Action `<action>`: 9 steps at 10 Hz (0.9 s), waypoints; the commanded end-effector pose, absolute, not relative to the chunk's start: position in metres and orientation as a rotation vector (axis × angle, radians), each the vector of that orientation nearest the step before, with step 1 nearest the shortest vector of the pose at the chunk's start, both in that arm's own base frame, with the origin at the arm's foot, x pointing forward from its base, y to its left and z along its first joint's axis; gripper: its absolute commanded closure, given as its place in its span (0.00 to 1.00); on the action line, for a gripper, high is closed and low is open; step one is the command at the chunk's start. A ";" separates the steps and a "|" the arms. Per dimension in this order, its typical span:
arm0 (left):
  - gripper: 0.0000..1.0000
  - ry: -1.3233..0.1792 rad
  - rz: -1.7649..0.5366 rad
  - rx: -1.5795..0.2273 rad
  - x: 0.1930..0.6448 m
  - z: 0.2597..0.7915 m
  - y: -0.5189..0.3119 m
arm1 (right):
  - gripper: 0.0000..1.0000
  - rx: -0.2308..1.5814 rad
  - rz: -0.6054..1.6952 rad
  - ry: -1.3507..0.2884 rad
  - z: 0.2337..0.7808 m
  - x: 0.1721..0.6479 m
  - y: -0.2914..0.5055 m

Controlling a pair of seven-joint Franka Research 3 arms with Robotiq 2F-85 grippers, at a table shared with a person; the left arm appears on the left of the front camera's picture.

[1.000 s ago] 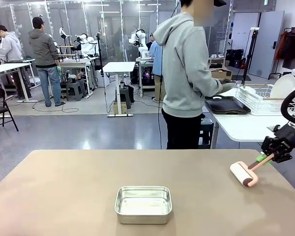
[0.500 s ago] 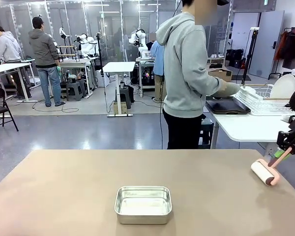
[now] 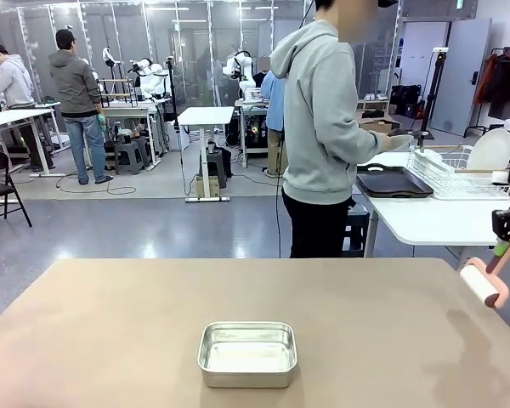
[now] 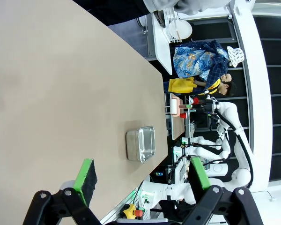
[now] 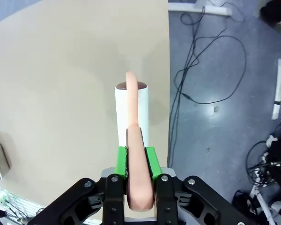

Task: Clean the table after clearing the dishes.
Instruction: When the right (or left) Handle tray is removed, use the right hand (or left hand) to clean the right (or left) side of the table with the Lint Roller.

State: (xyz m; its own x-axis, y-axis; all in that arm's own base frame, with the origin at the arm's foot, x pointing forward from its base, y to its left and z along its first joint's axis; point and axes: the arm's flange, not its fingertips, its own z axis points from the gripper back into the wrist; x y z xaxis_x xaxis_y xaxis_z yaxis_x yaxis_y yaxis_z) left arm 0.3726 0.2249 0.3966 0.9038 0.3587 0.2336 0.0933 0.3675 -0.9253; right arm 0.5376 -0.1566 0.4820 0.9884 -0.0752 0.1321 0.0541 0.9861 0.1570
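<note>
The right pincer (image 5: pixel 139 161) is clamped on the pink handle of a lint roller (image 5: pixel 132 110), its green pads pressed against both sides of the handle. In the right wrist view the roller's white drum sits just inside the right edge of the counter (image 5: pixel 61 93), with bare floor and loose cables beyond that edge. In the front view the roller (image 3: pixel 483 285) hangs at the counter's far right corner, at the picture's right margin, tilted with the handle rising toward the arm. The left pincer (image 4: pixel 143 180) stands wide with nothing between its 2 fingers, raised above the counter. A steel pan (image 3: pixel 247 353) sits near the middle of the near side, well apart from the roller, with open beige top (image 3: pixel 110 323) all around it. A person (image 3: pixel 323 127) stands beyond the far edge, turned toward a white side table (image 3: pixel 425 221) that carries a dark tray (image 3: pixel 394 183) and a wire rack (image 3: pixel 455 174).
</note>
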 end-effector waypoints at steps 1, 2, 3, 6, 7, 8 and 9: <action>0.00 -0.431 0.170 -1.195 0.369 0.398 0.226 | 0.79 0.076 -0.100 -0.167 0.500 0.525 -0.133; 0.00 -0.431 0.170 -1.195 0.369 0.398 0.226 | 0.79 0.060 -0.095 -0.169 0.506 0.525 -0.128; 0.00 -0.431 0.170 -1.195 0.369 0.398 0.226 | 0.79 0.067 -0.102 -0.176 0.507 0.529 -0.121; 0.00 -0.431 0.170 -1.195 0.369 0.398 0.226 | 0.79 0.097 -0.062 -0.173 0.515 0.527 -0.138; 0.00 -0.431 0.170 -1.195 0.369 0.398 0.226 | 0.79 0.097 -0.062 -0.173 0.515 0.527 -0.138; 0.00 -0.431 0.170 -1.195 0.369 0.398 0.226 | 0.79 0.097 -0.062 -0.173 0.515 0.527 -0.138; 0.00 -0.431 0.170 -1.195 0.369 0.398 0.226 | 0.79 0.097 -0.062 -0.173 0.515 0.527 -0.138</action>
State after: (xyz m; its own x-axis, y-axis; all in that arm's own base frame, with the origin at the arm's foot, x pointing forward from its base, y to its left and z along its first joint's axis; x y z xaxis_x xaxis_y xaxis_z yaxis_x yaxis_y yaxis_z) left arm 0.3726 0.2249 0.3966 0.9038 0.3586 0.2336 0.0933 0.3675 -0.9253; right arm 0.5277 -0.1383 0.5131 0.9831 -0.0828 0.1633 0.0677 0.9931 0.0959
